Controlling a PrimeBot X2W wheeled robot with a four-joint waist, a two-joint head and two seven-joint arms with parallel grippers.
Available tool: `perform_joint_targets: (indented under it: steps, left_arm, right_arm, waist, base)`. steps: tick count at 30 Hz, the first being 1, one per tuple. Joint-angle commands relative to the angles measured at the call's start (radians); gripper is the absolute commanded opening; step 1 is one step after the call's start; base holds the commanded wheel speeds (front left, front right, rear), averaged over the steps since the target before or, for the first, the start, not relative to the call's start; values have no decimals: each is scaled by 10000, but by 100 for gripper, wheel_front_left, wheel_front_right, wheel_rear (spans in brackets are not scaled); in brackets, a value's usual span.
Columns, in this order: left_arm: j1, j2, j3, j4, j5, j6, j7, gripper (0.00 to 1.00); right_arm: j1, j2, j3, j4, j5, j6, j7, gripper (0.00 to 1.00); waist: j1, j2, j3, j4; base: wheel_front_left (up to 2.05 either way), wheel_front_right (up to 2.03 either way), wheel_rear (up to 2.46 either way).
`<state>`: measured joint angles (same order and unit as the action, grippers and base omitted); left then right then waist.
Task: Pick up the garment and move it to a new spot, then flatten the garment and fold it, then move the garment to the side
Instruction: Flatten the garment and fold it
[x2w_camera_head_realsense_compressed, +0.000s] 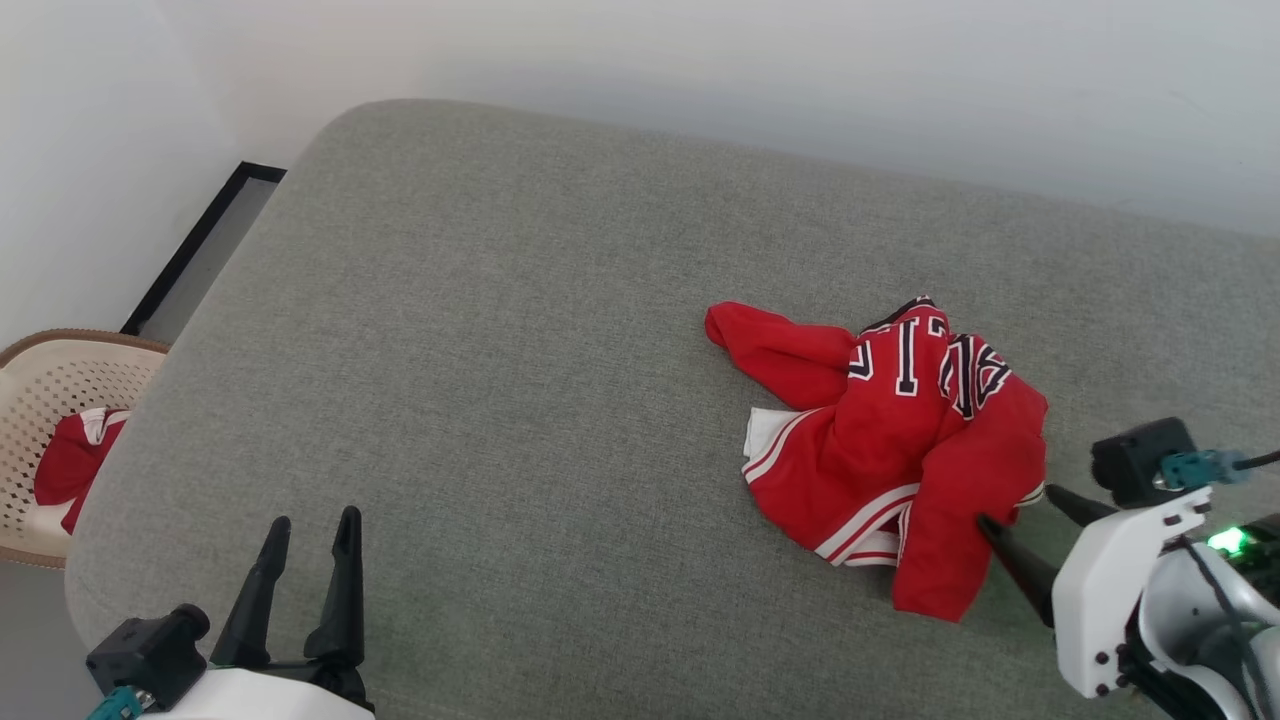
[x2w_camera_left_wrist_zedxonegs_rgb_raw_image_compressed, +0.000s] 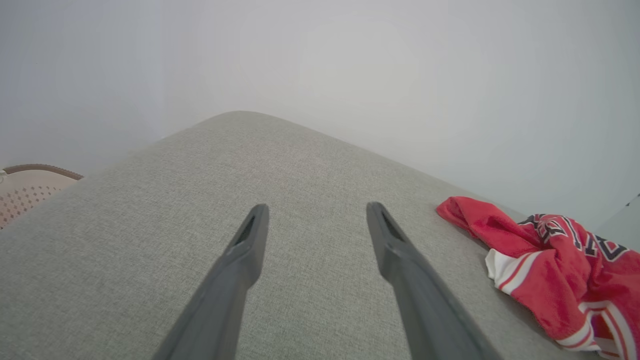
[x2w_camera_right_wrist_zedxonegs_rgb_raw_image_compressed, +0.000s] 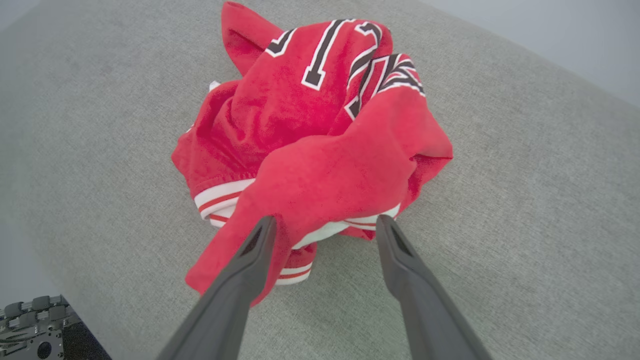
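Garment (x2w_camera_head_realsense_compressed: 890, 440) crumpled on grey couch (x2w_camera_head_realsense_compressed: 500, 350); red-white cloth (x2w_camera_head_realsense_compressed: 72, 460) inside perforated basket (x2w_camera_head_realsense_compressed: 40, 378); left and right jaws spread.

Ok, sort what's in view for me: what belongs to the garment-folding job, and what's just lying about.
Belongs to the job: the garment, crumpled on the grey cushion; the right gripper, open at its near edge; the left gripper, open, apart from it.
Just lying about: the pale basket beside the cushion; the red-and-white cloth inside it.
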<state>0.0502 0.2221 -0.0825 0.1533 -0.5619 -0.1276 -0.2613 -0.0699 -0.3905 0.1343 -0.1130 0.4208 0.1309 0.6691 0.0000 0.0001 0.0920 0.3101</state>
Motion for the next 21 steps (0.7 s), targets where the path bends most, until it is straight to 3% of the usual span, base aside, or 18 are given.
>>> perform_joint_targets:
  steps: [1, 10, 21]
  left_arm:
    - [-54, 39, 0, -18, -36, -30, -56, 100]
    - [-193, -40, -76, -116, -45, -31, -56, 100]
    - [-488, -167, -295, -28, 33, -31, -54, 100]
  right_arm:
    - [109, -14, -65, -57, -28, -3, 36, 100]
    - [415, -360, -542, -462, 126, -3, 470, 100]
    - [-72, -416, -164, 253, 488, -3, 69, 100]
  waist:
    - [0, -1, 11, -5]
    - [0, -1, 348, 34]
    - [0, -1, 848, 389]
  base:
    - [0, 0, 0]
    - [0, 0, 0]
    - [0, 0, 0]
